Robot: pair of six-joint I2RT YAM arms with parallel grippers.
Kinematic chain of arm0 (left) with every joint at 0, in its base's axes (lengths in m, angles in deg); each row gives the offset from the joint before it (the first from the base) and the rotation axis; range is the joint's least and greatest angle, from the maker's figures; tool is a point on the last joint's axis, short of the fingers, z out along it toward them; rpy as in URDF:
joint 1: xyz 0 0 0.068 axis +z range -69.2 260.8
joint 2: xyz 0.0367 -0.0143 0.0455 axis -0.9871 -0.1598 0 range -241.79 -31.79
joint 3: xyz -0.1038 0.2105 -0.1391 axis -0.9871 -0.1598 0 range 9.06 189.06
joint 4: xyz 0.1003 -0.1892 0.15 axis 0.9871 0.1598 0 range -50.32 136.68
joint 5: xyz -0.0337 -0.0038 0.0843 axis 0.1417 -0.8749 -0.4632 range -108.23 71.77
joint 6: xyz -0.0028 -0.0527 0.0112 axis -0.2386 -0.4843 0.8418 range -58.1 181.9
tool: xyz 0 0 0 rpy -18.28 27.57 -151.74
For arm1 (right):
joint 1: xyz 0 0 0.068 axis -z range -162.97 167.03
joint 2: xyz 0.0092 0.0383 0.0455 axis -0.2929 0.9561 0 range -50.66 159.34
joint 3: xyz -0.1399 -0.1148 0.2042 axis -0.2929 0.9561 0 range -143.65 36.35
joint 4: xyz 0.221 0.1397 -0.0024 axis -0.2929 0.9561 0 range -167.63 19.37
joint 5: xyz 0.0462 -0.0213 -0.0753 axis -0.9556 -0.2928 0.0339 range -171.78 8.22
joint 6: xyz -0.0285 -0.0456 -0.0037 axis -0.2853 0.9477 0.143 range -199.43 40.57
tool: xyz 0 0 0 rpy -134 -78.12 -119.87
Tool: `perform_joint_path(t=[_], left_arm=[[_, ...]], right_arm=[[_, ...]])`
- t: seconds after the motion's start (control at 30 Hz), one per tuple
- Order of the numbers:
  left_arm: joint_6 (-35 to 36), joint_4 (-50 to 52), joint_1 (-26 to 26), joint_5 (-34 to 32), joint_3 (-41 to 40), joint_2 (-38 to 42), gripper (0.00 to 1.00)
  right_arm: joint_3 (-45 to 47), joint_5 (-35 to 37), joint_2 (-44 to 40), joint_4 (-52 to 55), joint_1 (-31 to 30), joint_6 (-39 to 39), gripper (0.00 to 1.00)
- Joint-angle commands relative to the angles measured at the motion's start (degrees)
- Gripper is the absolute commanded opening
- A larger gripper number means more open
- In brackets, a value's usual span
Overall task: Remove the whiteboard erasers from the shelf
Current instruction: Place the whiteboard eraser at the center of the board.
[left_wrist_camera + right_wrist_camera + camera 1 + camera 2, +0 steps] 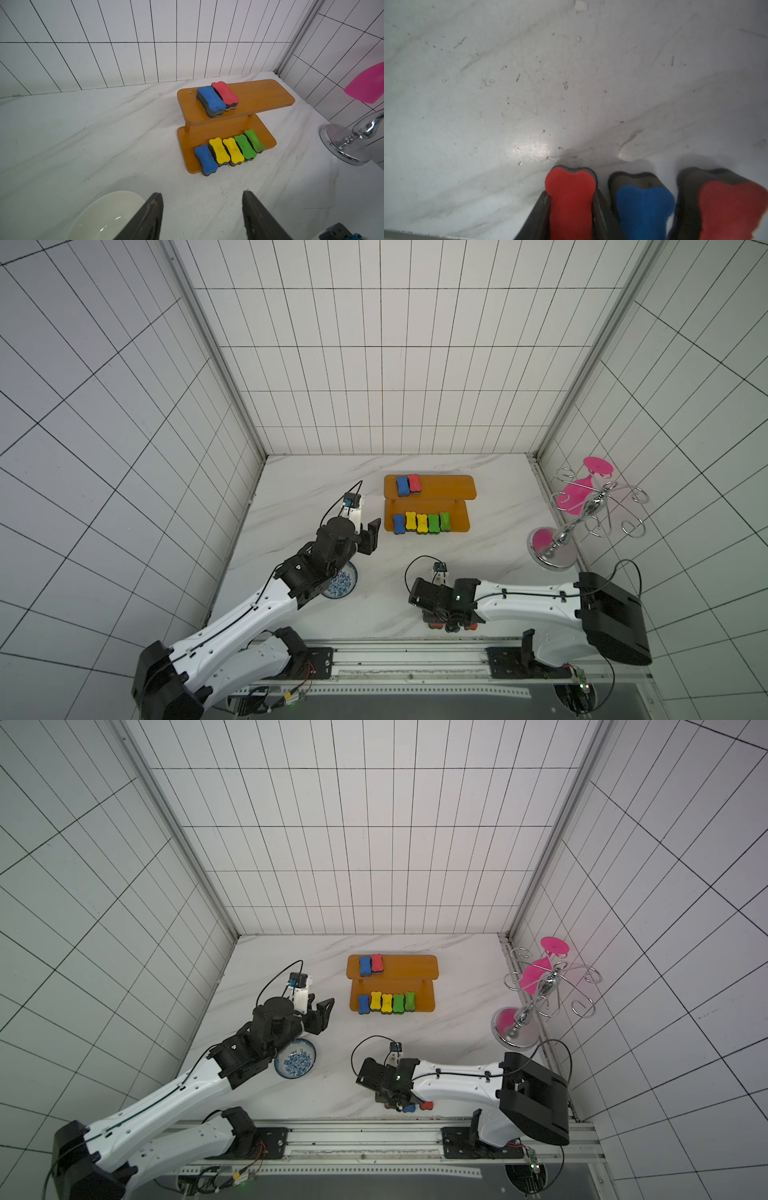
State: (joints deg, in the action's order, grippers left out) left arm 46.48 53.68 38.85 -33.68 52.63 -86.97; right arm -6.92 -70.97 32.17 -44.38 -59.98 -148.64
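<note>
Right wrist view is showing the right claw (571, 194) flanking a red eraser (570, 182) resting on the table (508, 93), pinching or loosening I cannot tell; a blue eraser (643, 203) and second red eraser (733, 207) are lying just beside it. Opening wide, then rising straight, is looking safest. Left claw (202, 193) is hovering spread, empty, the shelf (259, 95) ahead carrying seven erasers (219, 149).

Two erasers (402, 486) lie on the upper board (449, 486) of the shelf (259, 97), five line its lower board (457, 522), three lie on the table (374, 568) before it.
</note>
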Motion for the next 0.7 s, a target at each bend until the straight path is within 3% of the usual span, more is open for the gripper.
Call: perform_joint_path(t=[0.0,0.67], left_arm=[[0.6,-0.3,-0.2,-0.8,-0.7,0.9,0.64],[0.6,-0.6,-0.2,-0.9,-0.7,0.8,0.64]], right_arm=[[0.6,-0.7,1.2,0.5,-0.6,0.2,0.34],[-0.5,0.0,1.5,2.6,-1.9,0.9,0.4]])
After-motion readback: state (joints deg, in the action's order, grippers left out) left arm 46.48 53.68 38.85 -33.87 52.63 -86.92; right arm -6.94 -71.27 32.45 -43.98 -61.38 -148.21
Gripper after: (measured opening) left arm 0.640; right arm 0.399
